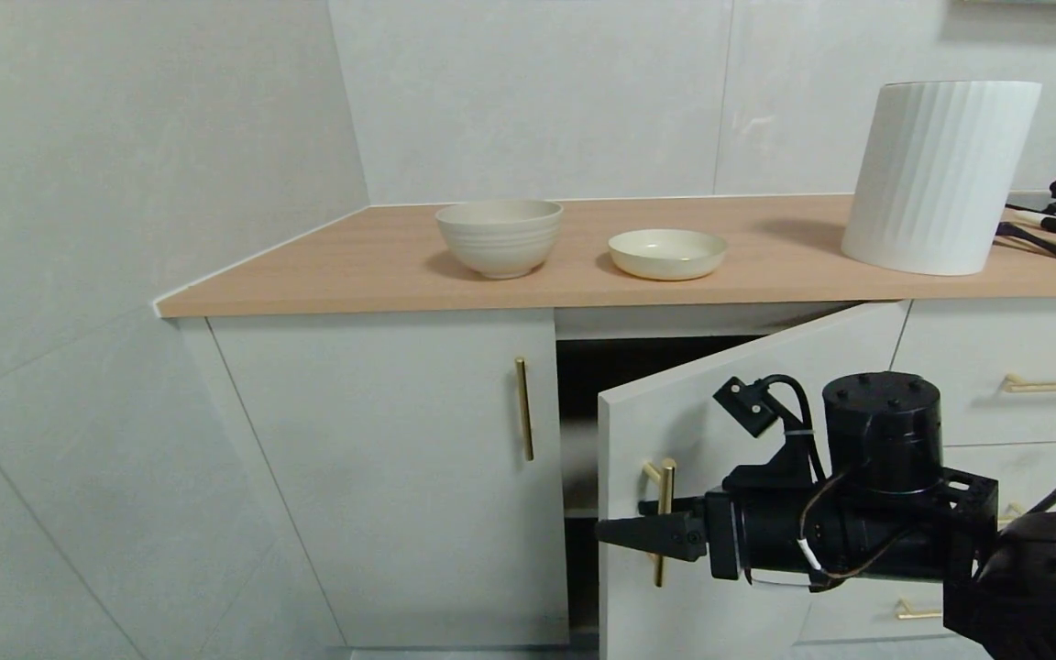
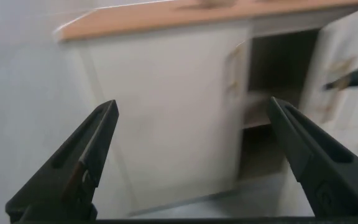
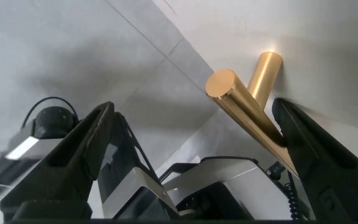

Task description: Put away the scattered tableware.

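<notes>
Head view: a ribbed beige ceramic bowl (image 1: pixel 500 236) is standing on the wood-grain desk (image 1: pixel 354 268), toward its back left corner. A shallow cream glazed dish (image 1: pixel 667 253) is lying near it on the right, not touching it. Farther right a tall white fluted cylinder (image 1: pixel 940 174) is standing, and some dark and white sticks (image 1: pixel 1055 229) are lying at the desk's right end.

Below the desk, the left matte grey cabinet door (image 1: pixel 381 458) is sitting shut, with a round brass bar handle (image 1: pixel 524 408) near its edge. The right cabinet door (image 1: pixel 730 431) is hanging open toward the robot, leaving a dark gap between the two doors.

The right tool (image 1: pixel 624 533) is sitting at this open door's brass handle (image 1: pixel 665 500). In the right wrist view its black fingers (image 3: pixel 79 155) are standing spread, and the smooth round handle is lying between them, against one finger. In the left wrist view the left tool (image 2: pixel 191 155) is hanging spread wide in front of the cabinet, holding nothing.
</notes>
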